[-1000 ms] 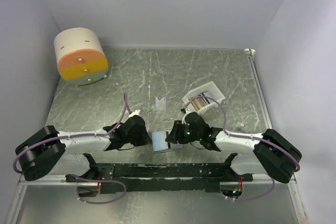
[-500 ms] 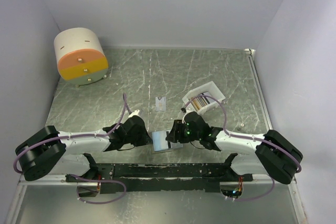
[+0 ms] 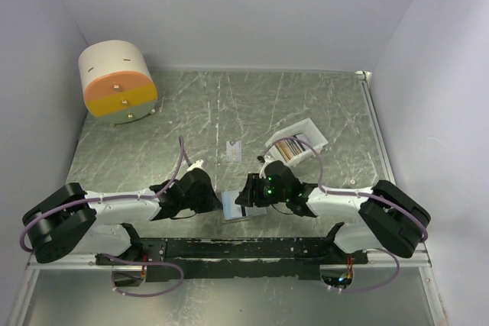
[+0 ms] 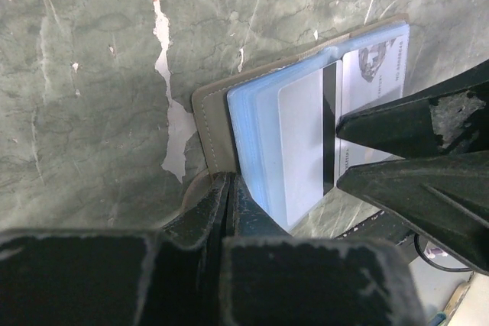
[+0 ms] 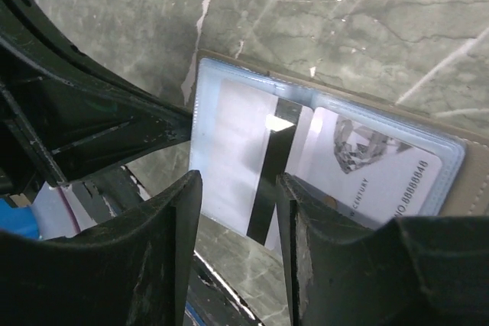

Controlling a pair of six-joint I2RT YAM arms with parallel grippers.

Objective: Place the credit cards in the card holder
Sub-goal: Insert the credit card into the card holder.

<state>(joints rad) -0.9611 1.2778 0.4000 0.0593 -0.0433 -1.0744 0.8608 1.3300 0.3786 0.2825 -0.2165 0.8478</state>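
Note:
The card holder [image 3: 235, 208] lies open between my two grippers, taupe outside [image 4: 208, 120] and light blue inside [image 5: 328, 101]. My left gripper [image 4: 229, 181] is shut on its left edge, also seen from above [image 3: 216, 202]. A white credit card with a black stripe [image 5: 229, 150] lies on the blue sleeves [image 4: 256, 139], partly tucked in. A second card with a diamond picture [image 5: 367, 166] sits in a sleeve beside it. My right gripper [image 5: 238, 181] stands open over the striped card, its fingertips [image 4: 344, 124] at the black stripe and nothing held between them.
A white slotted tray [image 3: 313, 129] with several cards [image 3: 289, 147] stands just behind the right gripper. One loose card [image 3: 234, 150] lies on the green table behind the wallet. A round cream-and-orange drum [image 3: 118, 82] sits far back left. White walls close in both sides.
My right gripper has edged left, further over the wallet, and its jaws have widened slightly. The left gripper and the wallet have stayed put.

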